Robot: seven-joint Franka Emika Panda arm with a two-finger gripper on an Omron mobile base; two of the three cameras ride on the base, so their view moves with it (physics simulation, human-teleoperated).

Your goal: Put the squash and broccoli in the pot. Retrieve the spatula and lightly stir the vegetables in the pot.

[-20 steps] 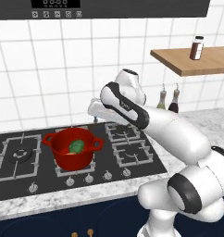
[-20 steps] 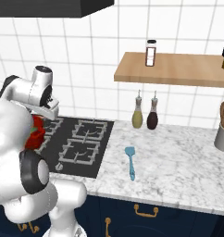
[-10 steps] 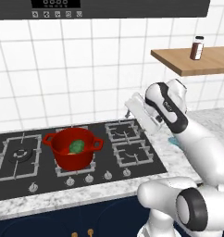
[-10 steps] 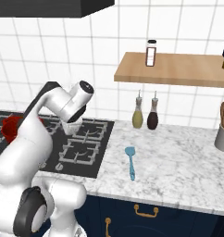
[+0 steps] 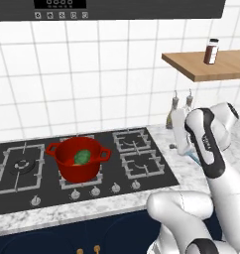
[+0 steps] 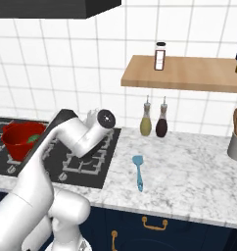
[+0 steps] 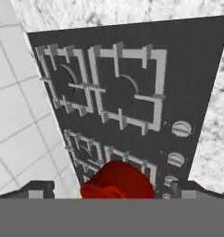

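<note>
- Reaching for the spatula (image 6: 137, 171) looks like the step in hand: the broccoli (image 5: 82, 157) already sits inside the pot (image 5: 78, 158) on the stove (image 5: 142, 163), and I can make out a bit of the squash beside it from this angle.
- The spatula lies flat on the marble tabletop (image 6: 189, 181), just right of the stove's edge, blade toward the wall and handle pointing toward the front edge.
- The tool hangs over the right-hand burners with the arm (image 6: 71, 137) swung that way; whether it is released or clenched cannot be told (only small dark tips show at the bottom of the hand view), and nothing appears between them.
- To do this well, I would line the fingers across the thin handle rather than along it, and come down near the handle's middle so the blade does not tip.
- A low, flat thing on stone calls for a straight descent; the two bottles (image 6: 154, 122) by the wall are well back from it.
</note>
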